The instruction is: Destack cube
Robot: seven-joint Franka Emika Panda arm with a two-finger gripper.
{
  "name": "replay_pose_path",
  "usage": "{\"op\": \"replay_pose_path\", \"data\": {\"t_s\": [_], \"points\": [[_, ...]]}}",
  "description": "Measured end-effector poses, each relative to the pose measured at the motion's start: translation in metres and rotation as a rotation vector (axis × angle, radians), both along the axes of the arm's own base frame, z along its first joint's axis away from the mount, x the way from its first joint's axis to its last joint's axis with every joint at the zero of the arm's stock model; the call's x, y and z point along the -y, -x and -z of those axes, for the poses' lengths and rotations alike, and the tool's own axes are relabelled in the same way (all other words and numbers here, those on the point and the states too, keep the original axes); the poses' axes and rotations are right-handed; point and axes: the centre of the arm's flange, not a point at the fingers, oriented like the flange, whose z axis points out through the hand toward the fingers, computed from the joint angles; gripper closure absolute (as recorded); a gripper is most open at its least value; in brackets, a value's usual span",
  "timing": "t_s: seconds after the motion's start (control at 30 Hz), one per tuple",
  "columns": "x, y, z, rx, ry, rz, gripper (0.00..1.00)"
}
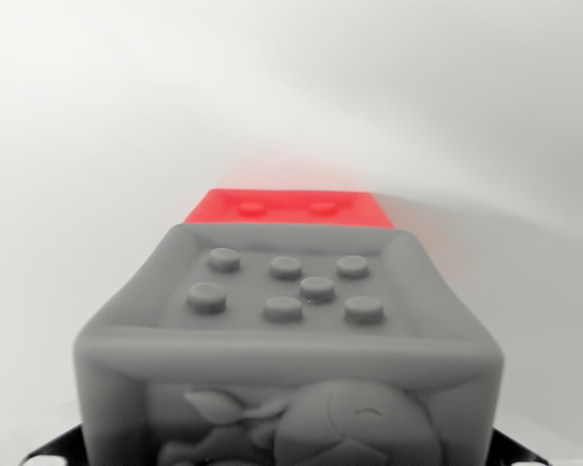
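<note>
Grey cube [287, 330] fills the wrist view's foreground, soft-looking and matte, round studs on its recessed top and a moulded relief figure on its near face. Behind it sits a glossy red cube [290, 207], studded too, on a white surface [78, 146]. Gripper fingers show only as dark corners below, so I cannot tell their state.

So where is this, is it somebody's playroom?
Probably not. It looks more like a plain test table for a robot. A grey cube with bumps on top fills the view, a red cube sits behind it, and all around is a bare white surface.
</note>
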Motion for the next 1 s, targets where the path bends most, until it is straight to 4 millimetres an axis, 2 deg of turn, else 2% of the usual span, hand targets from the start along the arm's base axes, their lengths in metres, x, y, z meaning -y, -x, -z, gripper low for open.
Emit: {"op": "replay_pose_path", "data": {"t_s": [0.43, 1.0], "points": [[0.000, -0.001, -0.015, 0.004, 0.000, 0.000, 1.00], [0.000, -0.001, -0.054, 0.006, -0.001, 0.001, 1.00]]}}
